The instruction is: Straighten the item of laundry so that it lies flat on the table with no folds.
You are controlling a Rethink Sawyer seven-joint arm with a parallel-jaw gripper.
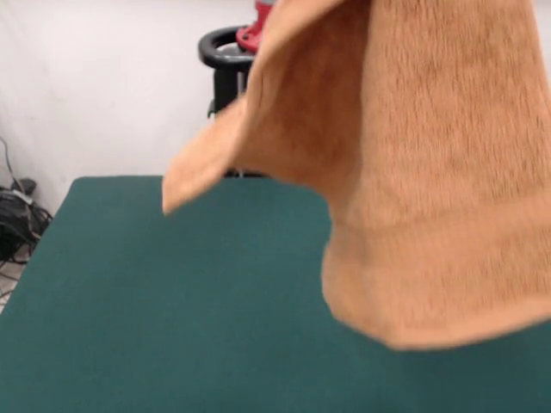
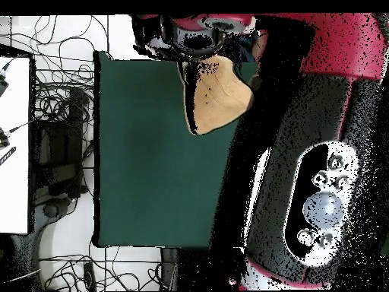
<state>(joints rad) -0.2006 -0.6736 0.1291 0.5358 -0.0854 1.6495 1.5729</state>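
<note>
1. Front view, nearest the camera: the towel (image 1: 413,172) hangs in the air, lifted clear of the table (image 1: 155,318). It fills the upper right of the picture, tan terry pile facing the lens.
2. Its lower edge sags in a rounded curve over the table's right side; a woven band runs across the cloth just above that edge.
3. A second corner (image 1: 185,185) juts out to the left, drooping to a point above the table's far edge. The cloth is folded over itself between this flap and the main hanging part, so it is not flat.
4. Table: dark green cloth, bare where it shows, below and to the left of the towel.
5. Behind the towel, at the far side: the black pedestal ring (image 1: 225,45) and a bit of red arm (image 1: 258,26) at the top edge. The towel runs up out of the picture there.
6. Gripper: hidden by the towel in the front view. Cannot tell how far it is open or where it has hold of the cloth.
7. Overhead view: the towel (image 2: 222,95) shows as a tan patch over one end of the table (image 2: 144,167), just under the arm's end (image 2: 209,34). The large red and black arm body (image 2: 319,152) covers the table's side beside it.
8. Off the table: tangled cables (image 2: 61,99) on the floor.
</note>
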